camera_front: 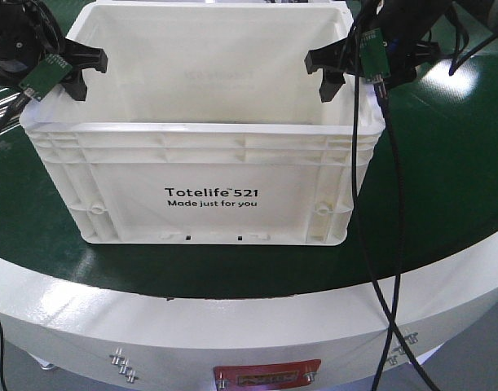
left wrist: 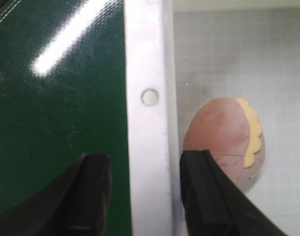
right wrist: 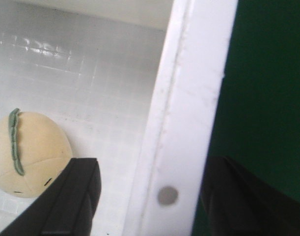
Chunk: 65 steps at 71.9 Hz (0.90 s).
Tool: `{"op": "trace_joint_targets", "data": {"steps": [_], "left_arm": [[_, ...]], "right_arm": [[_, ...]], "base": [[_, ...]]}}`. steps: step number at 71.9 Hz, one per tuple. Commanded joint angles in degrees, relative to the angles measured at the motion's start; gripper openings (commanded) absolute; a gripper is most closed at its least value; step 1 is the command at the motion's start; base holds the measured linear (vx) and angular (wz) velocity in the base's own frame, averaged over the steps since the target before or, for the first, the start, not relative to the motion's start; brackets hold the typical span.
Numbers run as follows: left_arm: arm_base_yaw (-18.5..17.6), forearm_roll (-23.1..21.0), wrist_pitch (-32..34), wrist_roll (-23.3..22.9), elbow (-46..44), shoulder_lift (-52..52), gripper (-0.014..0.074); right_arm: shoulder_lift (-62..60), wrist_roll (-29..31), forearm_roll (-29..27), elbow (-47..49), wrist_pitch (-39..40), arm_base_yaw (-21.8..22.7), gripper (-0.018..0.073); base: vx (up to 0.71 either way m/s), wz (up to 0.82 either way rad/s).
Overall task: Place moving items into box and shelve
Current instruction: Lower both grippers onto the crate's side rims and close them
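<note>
Front view can't see the box (camera_front: 208, 155) floor at all, the front wall blocks it, and its back edge is cut by the top. Pink toy (left wrist: 218, 137) sits partly behind a finger (left wrist: 208, 196); cream toy (right wrist: 37, 147) is clipped by the left edge. Red label (camera_front: 267, 379) is unreadable.

Left hand (left wrist: 146, 196) spread astride the box (left wrist: 145, 59) rim, brown-and-yellow plush ball (left wrist: 221, 140) inside, green tabletop (left wrist: 51, 128) outside.

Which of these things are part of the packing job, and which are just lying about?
Job: white crate; pink soft toy and cream soft toy inside it; left gripper; right gripper.
Just there: green tabletop; black cables.
</note>
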<state>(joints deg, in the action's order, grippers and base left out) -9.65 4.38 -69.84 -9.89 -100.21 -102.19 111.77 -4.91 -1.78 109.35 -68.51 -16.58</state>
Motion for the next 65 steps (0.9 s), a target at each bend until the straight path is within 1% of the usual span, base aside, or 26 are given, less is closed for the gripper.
{"op": "trace_joint_targets", "data": {"steps": [1, 7, 12, 15, 24, 26, 27, 32, 33, 65], "left_arm": [[-0.1, 0.0, 1.1, 0.9, -1.7, 3.2, 0.0432], [-0.1, 0.0, 0.9, 1.1, -1.7, 3.2, 0.0432], [-0.1, 0.0, 0.9, 1.1, -1.7, 3.2, 0.0432], [-0.1, 0.0, 0.9, 1.1, -1.7, 3.2, 0.0432], [-0.1, 0.0, 0.9, 1.3, -1.7, 3.2, 0.0432], [-0.1, 0.0, 0.9, 1.3, -1.7, 3.2, 0.0432], [-0.1, 0.0, 0.8, 1.3, -1.7, 3.2, 0.0432], [-0.1, 0.0, 0.8, 1.3, -1.7, 3.2, 0.0432], [-0.1, 0.0, 0.8, 1.3, -1.7, 3.2, 0.0432], [-0.1, -1.1, 0.1, 1.8, -1.7, 2.7, 0.0432]], "right_arm": [[-2.8, 0.1, -0.1, 1.7, 1.7, 0.3, 0.0471], [-2.6, 0.0, -0.1, 1.7, 1.5, 0.3, 0.0453], [-2.6, -0.3, -0.1, 1.7, 1.5, 0.3, 0.0414], [-2.6, -0.3, -0.1, 1.7, 1.5, 0.3, 0.0375], [-2.6, -0.3, 0.0, 1.7, 1.5, 0.3, 0.0193], [-2.6, -0.3, 0.0, 1.7, 1.5, 0.3, 0.0128], [-2.6, -0.3, 0.0, 1.7, 1.5, 0.3, 0.0116], [-2.6, 0.0, 0.0, 1.7, 1.5, 0.3, -0.0008], [-2.6, 0.0, 0.0, 1.7, 1.5, 0.3, -0.0016], [-2.6, 0.3, -1.7, 1.7, 1.5, 0.3, -0.0008]], "base": [[0.00, 0.00], [0.00, 0.00], [0.00, 0.00], [0.00, 0.00], [0.00, 0.00], [0.00, 0.00], [0.00, 0.00], [0.00, 0.00], [0.00, 0.00], [0.00, 0.00]]}}
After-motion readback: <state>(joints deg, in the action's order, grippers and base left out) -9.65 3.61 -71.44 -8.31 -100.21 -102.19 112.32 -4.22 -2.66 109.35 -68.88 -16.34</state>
